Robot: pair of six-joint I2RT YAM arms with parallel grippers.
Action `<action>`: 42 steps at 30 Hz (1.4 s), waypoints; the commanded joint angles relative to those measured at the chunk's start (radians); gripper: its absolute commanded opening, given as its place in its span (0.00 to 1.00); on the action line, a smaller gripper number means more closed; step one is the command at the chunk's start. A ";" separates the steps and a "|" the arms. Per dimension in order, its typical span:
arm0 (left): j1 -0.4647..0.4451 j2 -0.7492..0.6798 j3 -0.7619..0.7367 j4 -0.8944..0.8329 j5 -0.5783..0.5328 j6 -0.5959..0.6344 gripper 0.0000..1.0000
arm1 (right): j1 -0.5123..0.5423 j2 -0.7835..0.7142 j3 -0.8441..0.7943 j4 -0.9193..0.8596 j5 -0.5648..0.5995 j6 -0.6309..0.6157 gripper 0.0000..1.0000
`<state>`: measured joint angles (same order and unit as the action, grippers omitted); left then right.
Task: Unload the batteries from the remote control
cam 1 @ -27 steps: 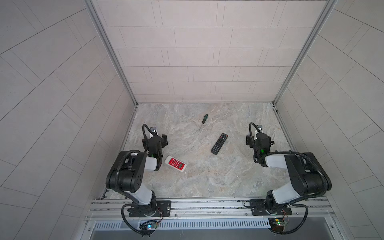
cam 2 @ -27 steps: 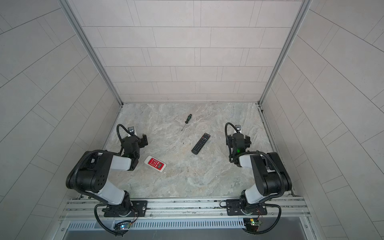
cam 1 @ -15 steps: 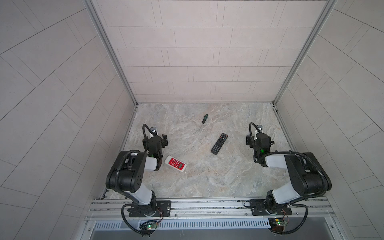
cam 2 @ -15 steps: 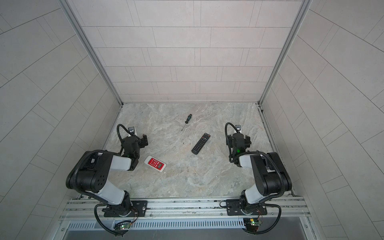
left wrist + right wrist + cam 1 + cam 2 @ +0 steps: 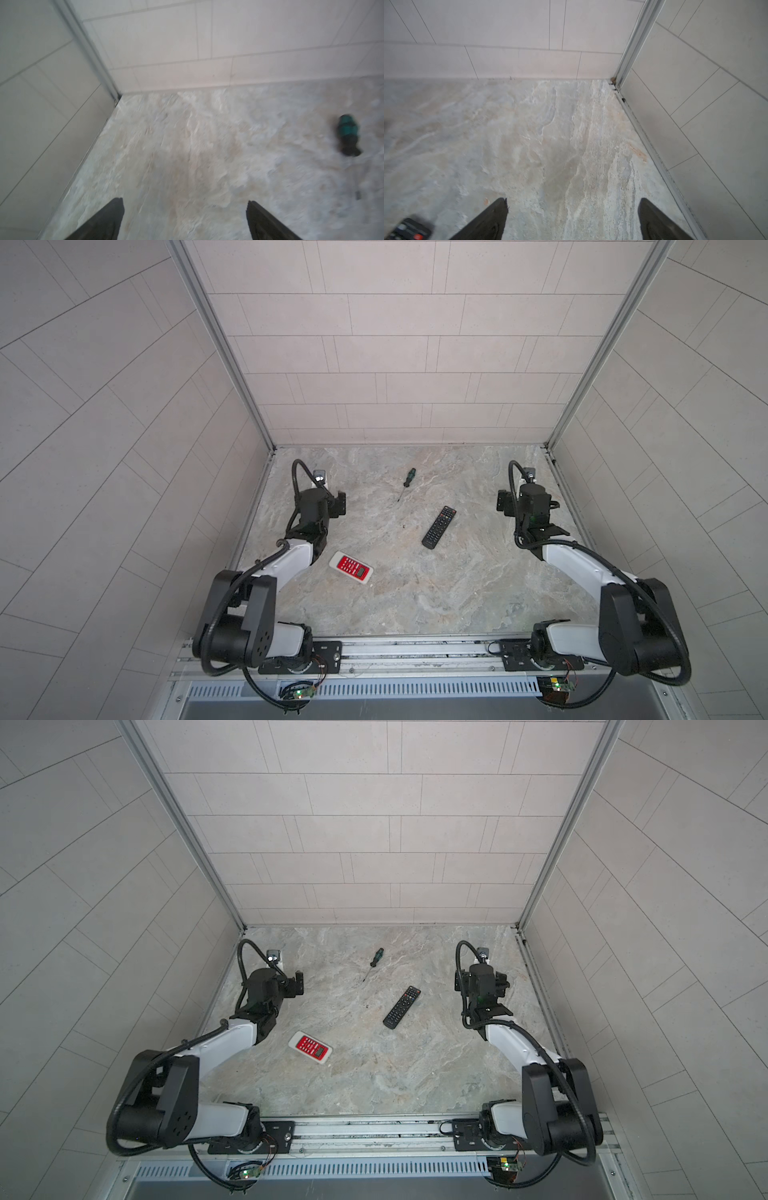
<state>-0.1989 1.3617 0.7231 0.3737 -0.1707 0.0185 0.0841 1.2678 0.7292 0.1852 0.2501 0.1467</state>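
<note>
Both tools wide open, empty: left gripper (image 5: 184, 201) at left, right gripper (image 5: 573, 199) at right; black remote (image 5: 439, 526) centre-right, white-red remote (image 5: 351, 567) near-left, both face-up; batteries not visible, likely still inside; remotes look light, rigid, slick, so pinch across long edges mid-body.

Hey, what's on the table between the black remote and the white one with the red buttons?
Nothing. In both top views the stretch between the black remote and the white remote is bare marble tabletop.
</note>
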 commanded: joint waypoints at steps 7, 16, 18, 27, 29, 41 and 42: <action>-0.474 0.335 0.516 -0.546 0.050 -0.137 0.97 | 0.006 -0.186 0.076 -0.635 -0.113 0.254 0.99; -0.615 0.739 0.917 -0.776 0.054 -0.179 0.92 | 0.006 -0.380 -0.009 -0.697 -0.251 0.308 0.97; -0.620 0.791 0.964 -0.812 0.068 -0.194 0.92 | 0.005 -0.404 -0.032 -0.688 -0.262 0.313 0.96; -0.635 0.931 1.089 -0.923 0.092 -0.223 0.88 | 0.006 -0.376 -0.040 -0.688 -0.295 0.316 0.95; -0.639 0.954 1.122 -0.944 0.100 -0.221 0.87 | 0.005 -0.362 -0.040 -0.681 -0.302 0.319 0.95; -0.652 1.077 1.303 -1.081 0.094 -0.273 0.65 | 0.006 -0.250 -0.014 -0.686 -0.363 0.327 0.93; -0.651 1.080 1.307 -1.087 0.093 -0.281 0.62 | 0.005 -0.246 -0.016 -0.684 -0.363 0.326 0.93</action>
<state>-0.8478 2.4153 1.9976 -0.6384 -0.0669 -0.2211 0.0872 1.0195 0.6910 -0.4908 -0.0982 0.4648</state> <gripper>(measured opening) 0.642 0.933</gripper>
